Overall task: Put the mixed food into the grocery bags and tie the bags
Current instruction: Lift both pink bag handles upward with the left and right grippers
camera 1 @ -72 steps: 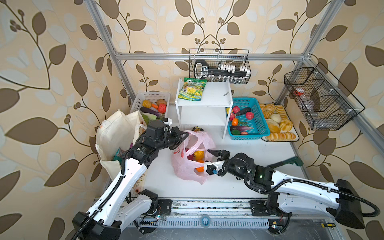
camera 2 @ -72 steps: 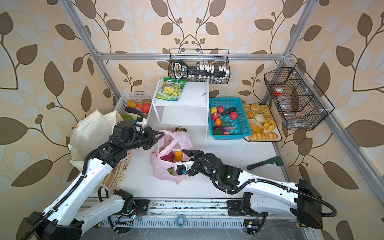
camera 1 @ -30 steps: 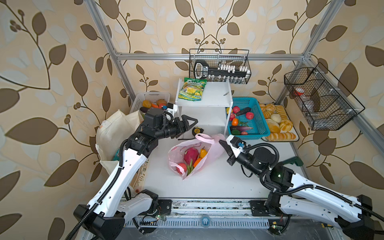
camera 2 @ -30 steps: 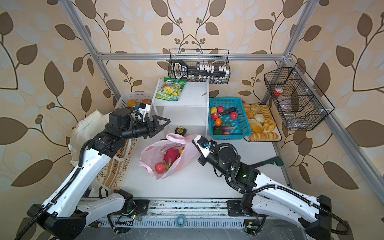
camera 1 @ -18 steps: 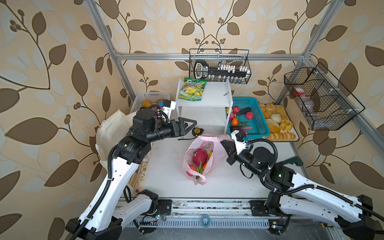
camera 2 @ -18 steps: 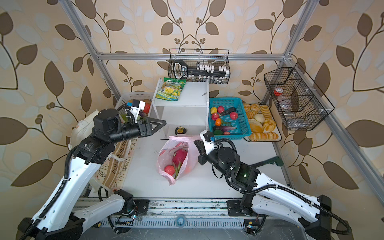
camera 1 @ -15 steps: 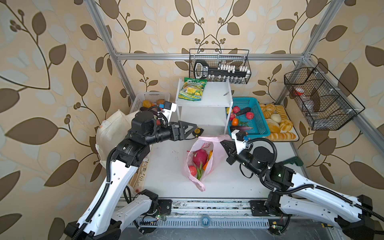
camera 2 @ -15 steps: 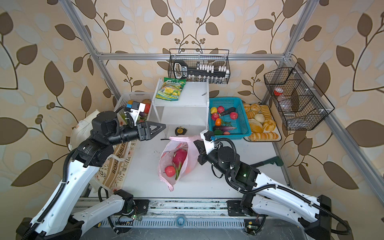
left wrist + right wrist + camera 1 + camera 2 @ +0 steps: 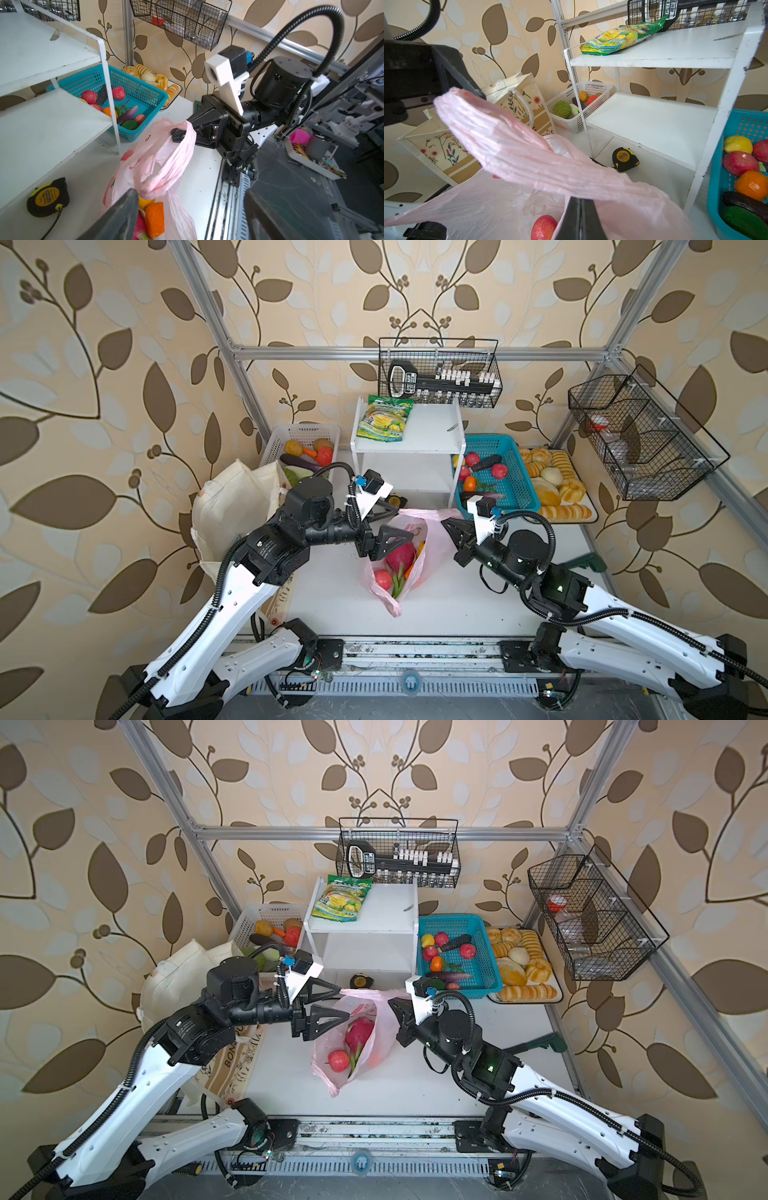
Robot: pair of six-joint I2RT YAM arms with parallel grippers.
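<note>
**Left jaws swung back to the pink bag mouth; bag now pulled upright**

Left jaws were out nearer the white shelf (image 9: 409, 439) a moment ago and have come back in to the bag. The pink plastic bag (image 9: 388, 601), bulging around the food a couple of seconds back, now hangs up from its handle. It sits on the tabletop (image 9: 457, 605) straight in front of the shelf. Dragon fruit (image 9: 359, 1031) and red fruit (image 9: 338, 1060) show in its open mouth. The canvas tote (image 9: 232, 506) stands off the shelf's left side.

Right jaws are fully closed, pinching the far end of the handle band (image 9: 178, 164). Can't tell if one loop or both are in that pinch.

Left jaws are spread wide and hold nothing.

Key relation: the band's long axis runs across in front of the shelf, from the right jaw tips to the left pair. Its near end sits right at the tip of the left pair's shelf-side finger (image 9: 122, 209). Can't tell whether it is inside the gap or just ahead of the tips. The rest of the gap, away from the shelf, is empty above the bag mouth.

Judgement: left is the nearer arm for that free end. It likely has to push further along the band toward the right jaws before closing. Otherwise the thin film may slide off the fingertip.
</note>
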